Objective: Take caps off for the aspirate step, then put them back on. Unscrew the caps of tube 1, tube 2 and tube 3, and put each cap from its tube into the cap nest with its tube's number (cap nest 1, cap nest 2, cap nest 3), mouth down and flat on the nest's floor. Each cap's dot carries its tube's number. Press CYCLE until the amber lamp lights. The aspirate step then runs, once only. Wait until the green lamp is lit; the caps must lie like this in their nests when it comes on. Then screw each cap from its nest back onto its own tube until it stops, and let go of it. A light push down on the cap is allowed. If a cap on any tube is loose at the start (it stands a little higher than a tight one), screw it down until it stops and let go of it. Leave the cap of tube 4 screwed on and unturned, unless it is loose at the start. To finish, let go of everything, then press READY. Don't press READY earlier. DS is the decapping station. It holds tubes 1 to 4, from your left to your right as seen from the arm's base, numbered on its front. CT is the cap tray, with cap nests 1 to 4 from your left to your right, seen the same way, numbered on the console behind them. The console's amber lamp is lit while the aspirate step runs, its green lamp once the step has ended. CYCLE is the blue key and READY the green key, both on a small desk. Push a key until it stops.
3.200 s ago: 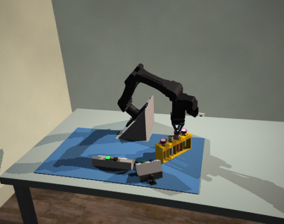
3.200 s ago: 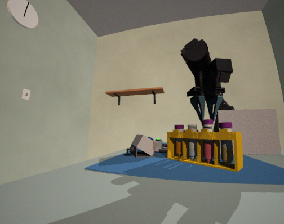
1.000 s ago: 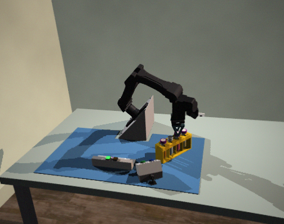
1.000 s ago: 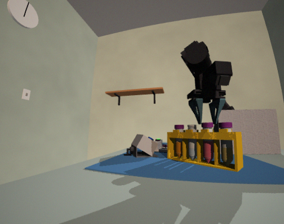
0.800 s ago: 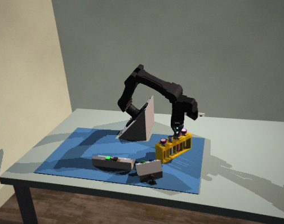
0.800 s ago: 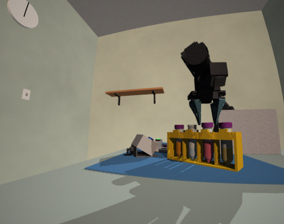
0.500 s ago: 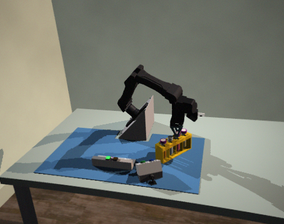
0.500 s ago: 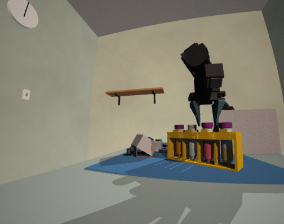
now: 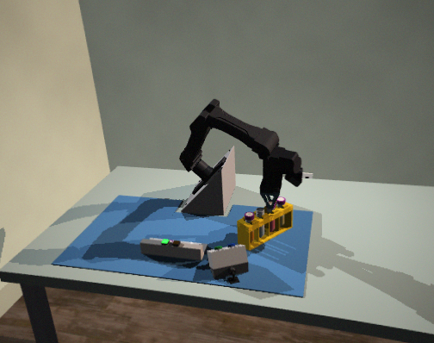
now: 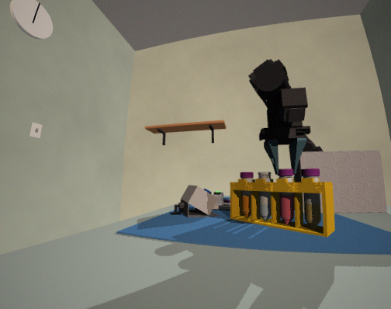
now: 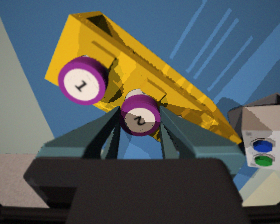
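The yellow decapping station (image 9: 264, 230) (image 10: 281, 187) (image 11: 166, 75) stands on the blue mat. My gripper (image 9: 269, 207) (image 10: 286, 171) (image 11: 139, 111) reaches down over it and is shut on the purple cap 2 (image 10: 286, 171) (image 11: 137, 116), which sits on top of tube 2. Cap 1 (image 9: 281, 200) (image 10: 310, 171) (image 11: 82, 81) is on its tube beside it. Tube 3 (image 9: 260, 211) (image 10: 264, 175) stands open, without a cap. Cap 4 (image 9: 249, 215) (image 10: 246, 175) is on its tube. A small unlit lamp is on the grey console, next to a green light (image 9: 164, 242).
The small key desk (image 9: 227, 258) (image 10: 199, 199) (image 11: 261, 130) with the blue key (image 11: 262, 145) and the green key (image 11: 262, 160) stands in front of the station. A grey wedge (image 9: 213, 190) (image 10: 347, 182) stands behind, by the arm's base.
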